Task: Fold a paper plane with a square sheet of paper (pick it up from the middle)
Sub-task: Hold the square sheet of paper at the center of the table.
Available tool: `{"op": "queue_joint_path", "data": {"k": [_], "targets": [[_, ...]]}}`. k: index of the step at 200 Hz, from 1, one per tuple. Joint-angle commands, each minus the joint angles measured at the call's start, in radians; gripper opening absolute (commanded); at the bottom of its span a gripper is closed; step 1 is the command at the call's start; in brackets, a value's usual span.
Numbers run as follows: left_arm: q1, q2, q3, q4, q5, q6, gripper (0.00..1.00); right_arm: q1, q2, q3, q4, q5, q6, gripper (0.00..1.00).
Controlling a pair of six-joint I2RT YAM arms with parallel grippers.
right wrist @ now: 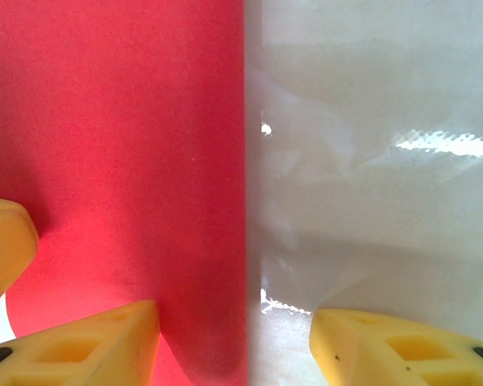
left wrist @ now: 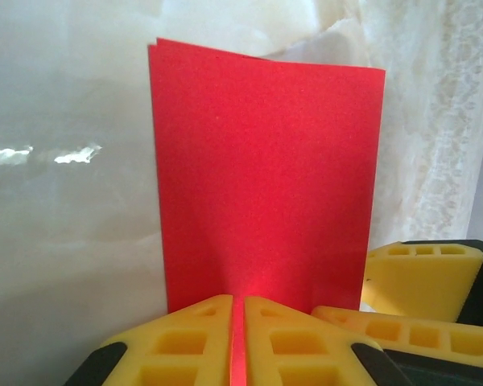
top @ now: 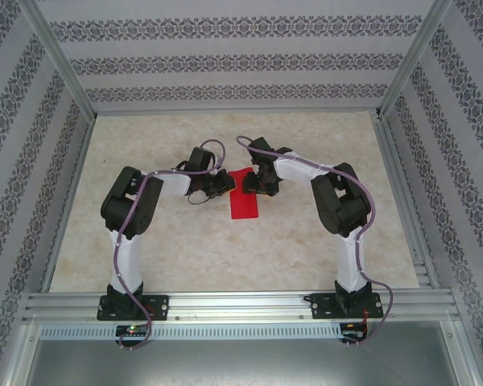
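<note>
Top external view: on the pale table [top: 225,257], both arms meet at frame centre over the red sheet of paper [top: 243,205], which is folded into a long rectangle. Left jaws pinch one edge, nearly closed. Right jaws stand half-wide, straddling its long edge. This looks like mid-creasing, and the next move calls for a corner fold with the sheet held steady.

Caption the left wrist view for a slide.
Left gripper pinches the near edge of the folded red paper.
</note>
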State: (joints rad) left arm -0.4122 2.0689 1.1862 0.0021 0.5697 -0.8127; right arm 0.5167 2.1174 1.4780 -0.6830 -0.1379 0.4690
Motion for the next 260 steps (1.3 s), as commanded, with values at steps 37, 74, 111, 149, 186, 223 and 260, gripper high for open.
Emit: {"op": "queue_joint_path", "data": {"k": [37,74,111,149,186,223,260], "targets": [[0.01,0.036,0.035,-0.081,-0.021,0.047,0.13,-0.03,0.131,-0.106,-0.023,0.001,-0.038,0.59],[0.008,0.04,0.041,-0.103,-0.035,0.053,0.12,-0.05,0.102,-0.134,0.01,-0.057,-0.048,0.61],[0.003,0.051,0.055,-0.127,-0.04,0.062,0.12,-0.051,0.111,-0.136,0.002,-0.047,-0.073,0.59],[-0.001,0.049,0.078,-0.149,-0.034,0.075,0.12,-0.039,0.137,-0.118,-0.021,-0.002,-0.074,0.56],[-0.003,0.037,0.097,-0.146,-0.01,0.074,0.14,-0.033,0.158,-0.107,-0.012,0.009,-0.005,0.57],[-0.003,-0.031,0.086,-0.114,-0.005,0.06,0.23,-0.035,0.171,-0.101,-0.009,0.03,0.058,0.58],[-0.003,-0.048,0.061,-0.098,-0.018,0.048,0.24,-0.039,0.176,-0.104,-0.01,0.049,0.082,0.58]]}}
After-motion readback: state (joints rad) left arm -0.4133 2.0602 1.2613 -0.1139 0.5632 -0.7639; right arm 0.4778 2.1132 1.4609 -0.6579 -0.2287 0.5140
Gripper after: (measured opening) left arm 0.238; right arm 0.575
